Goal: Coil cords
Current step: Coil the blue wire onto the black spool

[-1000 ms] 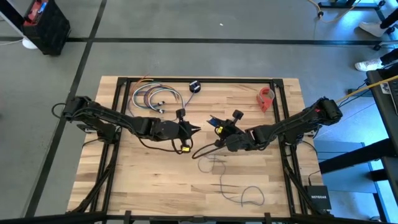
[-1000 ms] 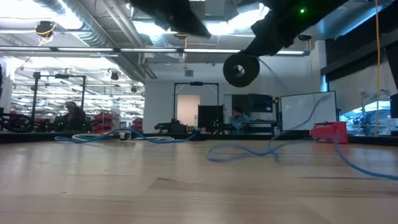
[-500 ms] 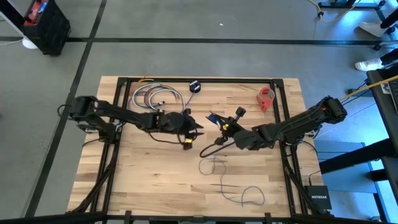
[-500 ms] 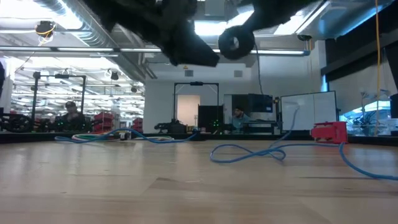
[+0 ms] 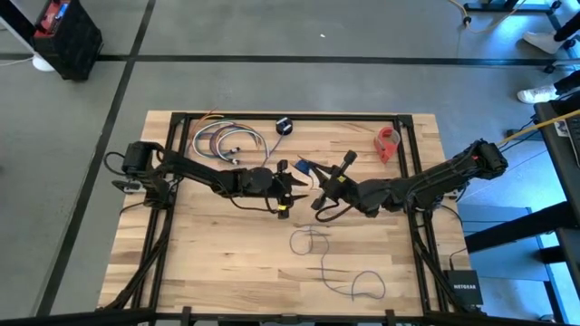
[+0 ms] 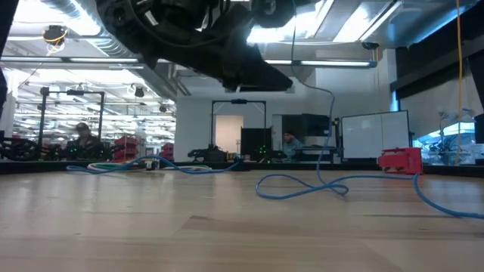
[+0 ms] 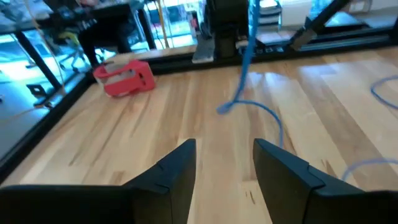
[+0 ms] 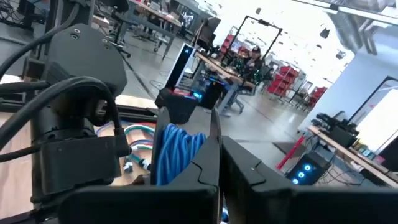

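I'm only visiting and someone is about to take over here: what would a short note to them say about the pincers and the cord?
Left pincer: open, empty, raised above mid-table, facing the right one.
Right pincer: shut on the cord's wound blue coil, also raised.
Cord: its free length hangs from the raised arms and trails in loose loops across the wooden table.
Done: part of it is wound.
Left: winding in the slack still on the table.
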### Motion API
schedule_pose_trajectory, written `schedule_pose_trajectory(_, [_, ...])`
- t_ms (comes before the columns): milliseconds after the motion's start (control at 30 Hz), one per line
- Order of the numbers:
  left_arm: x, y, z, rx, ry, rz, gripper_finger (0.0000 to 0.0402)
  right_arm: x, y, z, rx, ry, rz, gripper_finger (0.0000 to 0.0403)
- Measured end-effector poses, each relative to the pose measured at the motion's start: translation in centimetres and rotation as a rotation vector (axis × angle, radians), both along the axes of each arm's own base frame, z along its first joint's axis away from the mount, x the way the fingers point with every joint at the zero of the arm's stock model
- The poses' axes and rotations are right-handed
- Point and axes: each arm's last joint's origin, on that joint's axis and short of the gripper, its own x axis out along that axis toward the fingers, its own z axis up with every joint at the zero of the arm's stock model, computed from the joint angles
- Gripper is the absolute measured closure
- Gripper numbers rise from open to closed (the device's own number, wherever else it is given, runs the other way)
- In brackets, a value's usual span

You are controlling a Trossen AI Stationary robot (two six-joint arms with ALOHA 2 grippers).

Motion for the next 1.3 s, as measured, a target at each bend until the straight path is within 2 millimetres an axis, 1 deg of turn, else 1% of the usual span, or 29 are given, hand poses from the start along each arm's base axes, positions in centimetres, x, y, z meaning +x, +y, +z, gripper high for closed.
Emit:
schedule_pose_trajectory(200, [0.1, -0.1, 0.5, -0.004, -0.049, 0.001, 0.0249, 0.0, 0.0, 0.5, 0.007, -0.046, 0.026, 0.0395])
schedule_pose_trajectory(433, [0.1, -0.1, 0.6, -0.026, -0.07, 0.005, 0.0249, 0.1, 0.1, 0.6, 0.003, -0.052, 0.045, 0.0395])
schedule_pose_trajectory(733, [0.2, -1.5, 1.1, -0.005, -0.109, -0.062, 0.0249, 0.1, 0.1, 0.1, -0.007, -0.008, 0.057, 0.0395])
schedule_pose_trajectory(833, [0.3, -1.5, 1.2, -0.006, -0.115, -0.06, 0.0253, 0.1, 0.1, 0.1, -0.009, -0.004, 0.063, 0.0395])
schedule_pose_trajectory(1000, [0.3, -1.3, 1.2, -0.004, -0.113, -0.056, 0.0296, 0.1, 0.2, 0.2, -0.005, -0.012, 0.08, 0.0395])
schedule_pose_trajectory(1233, [0.3, -1.4, 1.1, -0.005, -0.11, -0.069, 0.0386, 0.2, 0.3, 0.2, 0.045, -0.047, 0.124, 0.0395])
schedule_pose_trajectory(1300, [0.2, -1.4, 1.1, -0.001, -0.1, -0.073, 0.0396, 0.2, 0.3, 0.2, 0.059, -0.059, 0.124, 0.0395])
